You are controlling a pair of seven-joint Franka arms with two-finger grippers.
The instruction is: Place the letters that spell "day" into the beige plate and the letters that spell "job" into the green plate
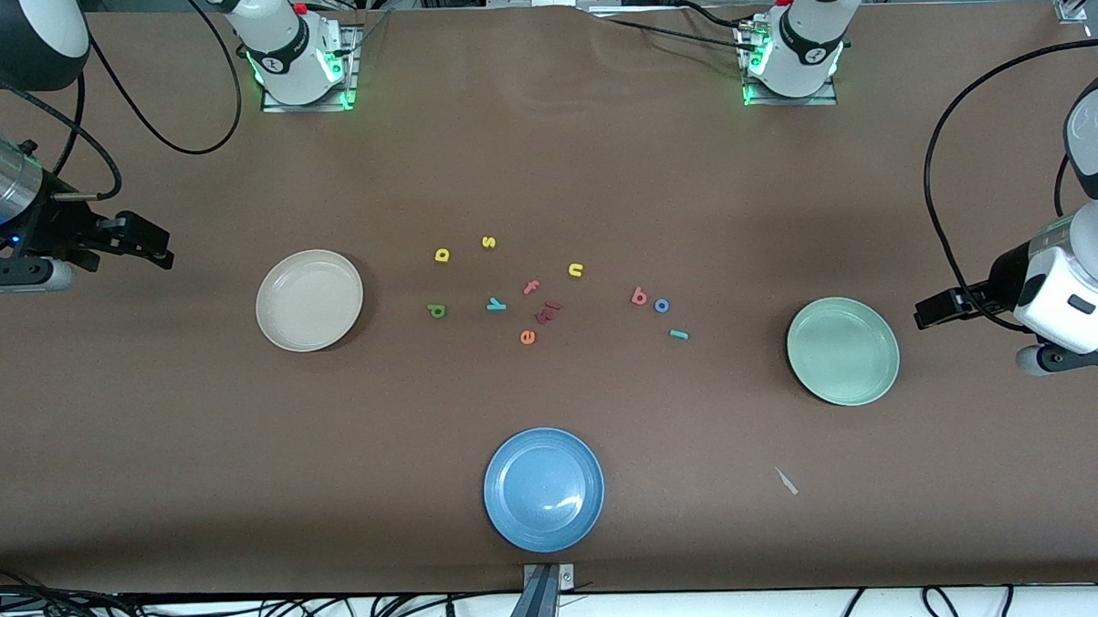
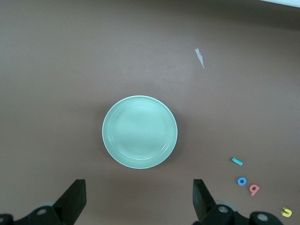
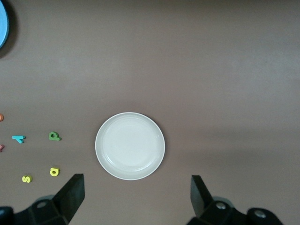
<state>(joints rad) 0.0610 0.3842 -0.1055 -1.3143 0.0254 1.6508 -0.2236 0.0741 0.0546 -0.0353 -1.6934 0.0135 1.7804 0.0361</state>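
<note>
The beige plate lies empty toward the right arm's end, and the green plate lies empty toward the left arm's end. Between them lie the green d, yellow a and teal y. The red b, blue o and teal l lie closer to the green plate. My left gripper hangs open high beside the green plate. My right gripper hangs open high beside the beige plate.
A blue plate sits near the front edge. Spare letters lie among the others: yellow s, yellow n, pink f, orange e and a dark pink piece. A white scrap lies nearer the front camera than the green plate.
</note>
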